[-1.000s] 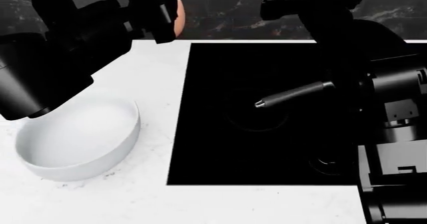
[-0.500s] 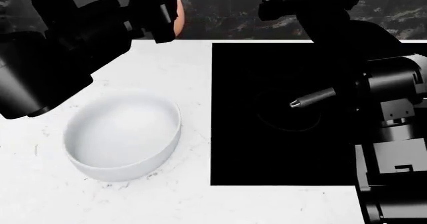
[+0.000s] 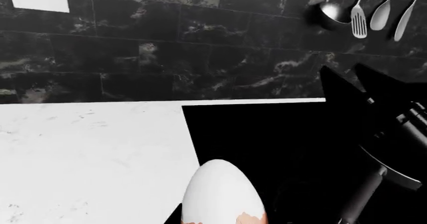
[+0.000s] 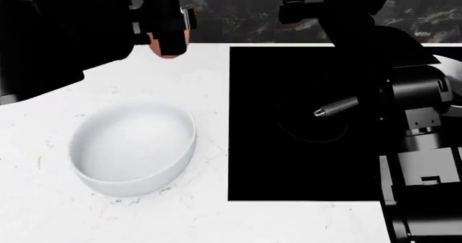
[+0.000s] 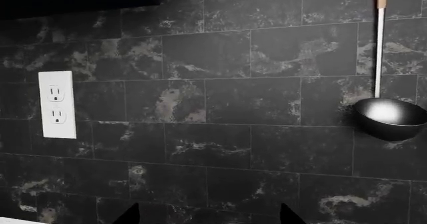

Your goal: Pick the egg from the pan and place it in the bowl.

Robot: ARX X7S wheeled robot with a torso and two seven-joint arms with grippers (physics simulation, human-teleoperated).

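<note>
1. Egg (image 4: 167, 44) is held in the left gripper (image 4: 170, 37), raised above the white countertop (image 4: 216, 216) near the dark tiled backsplash (image 4: 238, 21); the jaws are closed on it, and only a small patch of orange-brown shell shows under the black fingers in the head view.
2. In the left wrist view the egg (image 3: 223, 194) looks mostly washed-out white with orange-brown patches at its base, and it points out over the edge where the countertop meets the black cooktop (image 3: 267, 144).
3. The bowl (image 4: 133, 148) sits on the countertop nearer the robot than the egg and a little to the left of it, so a release now would likely drop the egg onto the counter beyond the far rim, not inside.
4. How much of the shell the fingers cover is hard to judge; a smooth oval could slip out if the grip is shallow or the wrist swings quickly.
5. A release from this height could let the egg bounce or roll out of the bowl, so lowering first seems wise.
6. The right gripper (image 5: 207, 219) shows only two dark fingertips set apart, facing the wall with an outlet (image 5: 57, 104) and a hanging ladle (image 5: 390, 116); it holds nothing.
7. The pan handle (image 4: 338, 106) lies over the cooktop, well apart from the egg.
</note>
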